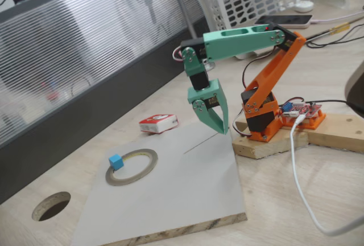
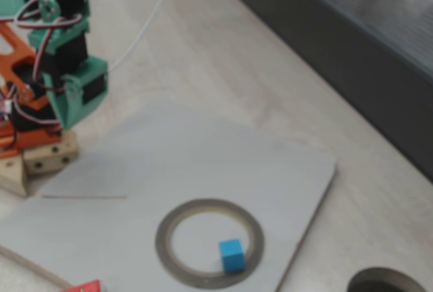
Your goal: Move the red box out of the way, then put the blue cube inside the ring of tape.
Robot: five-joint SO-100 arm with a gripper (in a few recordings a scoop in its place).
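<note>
**Blue cube sits on the tape ring; gripper hangs empty near the arm's base**

In both fixed views the blue cube (image 1: 116, 162) (image 2: 231, 254) rests on the ring of tape on the grey board (image 1: 187, 189) (image 2: 203, 163). It lies over the rim rather than in the middle: at the ring's left edge in one view, at its lower right in the other.

The red box (image 1: 158, 123) lies off the board on the wooden tabletop (image 1: 318, 189), just beyond the board's far edge, centre-left of the frame; in the other view a red corner (image 2: 84, 286) shows at the bottom edge.

The green gripper (image 1: 219, 122) (image 2: 71, 106) hangs above the board's far right corner, tips pointing down, well apart from the ring and the cube. Its fingers are drawn together and hold nothing. The orange arm base (image 1: 261, 115) stands on a wooden block (image 1: 284, 140). A round hole (image 1: 51, 206) (image 2: 385, 284) is cut through the tabletop beside the board.
</note>
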